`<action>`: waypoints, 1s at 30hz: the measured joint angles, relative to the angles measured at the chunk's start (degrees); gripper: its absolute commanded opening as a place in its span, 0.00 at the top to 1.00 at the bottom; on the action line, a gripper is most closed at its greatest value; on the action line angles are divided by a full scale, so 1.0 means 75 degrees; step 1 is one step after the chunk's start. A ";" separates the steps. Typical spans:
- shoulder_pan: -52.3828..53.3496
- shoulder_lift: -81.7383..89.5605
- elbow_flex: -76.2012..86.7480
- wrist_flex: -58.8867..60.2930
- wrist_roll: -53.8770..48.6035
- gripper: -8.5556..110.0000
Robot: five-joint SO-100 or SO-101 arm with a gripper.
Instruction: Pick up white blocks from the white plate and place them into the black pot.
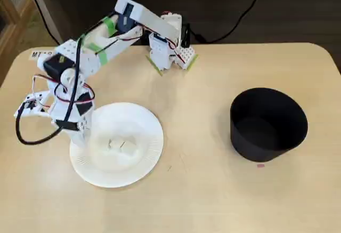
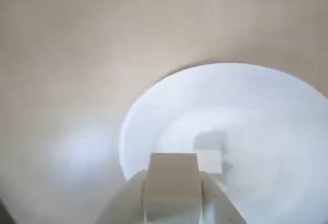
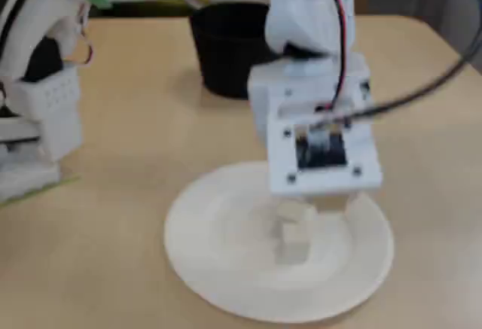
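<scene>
In the wrist view a cream white block [image 2: 171, 180] sits between my white fingers [image 2: 120, 206], and my gripper [image 2: 171, 196] is shut on it above the white plate [image 2: 266, 96]. One more white block [image 2: 210, 160] lies on the plate just beyond it. In a fixed view my gripper [image 1: 81, 130] hangs over the left rim of the plate [image 1: 152, 137], and two white blocks [image 1: 121, 145] lie near the plate's middle. The black pot [image 1: 268, 123] stands far to the right with nothing visible inside. In the other fixed view my gripper [image 3: 327, 199] hovers just above the blocks [image 3: 294, 227], with the pot [image 3: 226, 50] behind.
The arm's base [image 1: 169, 51] is clamped at the table's back edge, with cables trailing behind it. A black cable loop [image 1: 26, 134] hangs off the wrist to the left of the plate. Bare tan tabletop [image 1: 197, 137] lies between plate and pot.
</scene>
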 measured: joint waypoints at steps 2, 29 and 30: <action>-0.0480 0.0914 -0.0023 0.0000 0.0328 0.95; -0.8836 0.3785 0.5988 -0.2648 0.2707 0.95; -0.8871 0.3703 0.6000 -0.2695 0.2707 0.94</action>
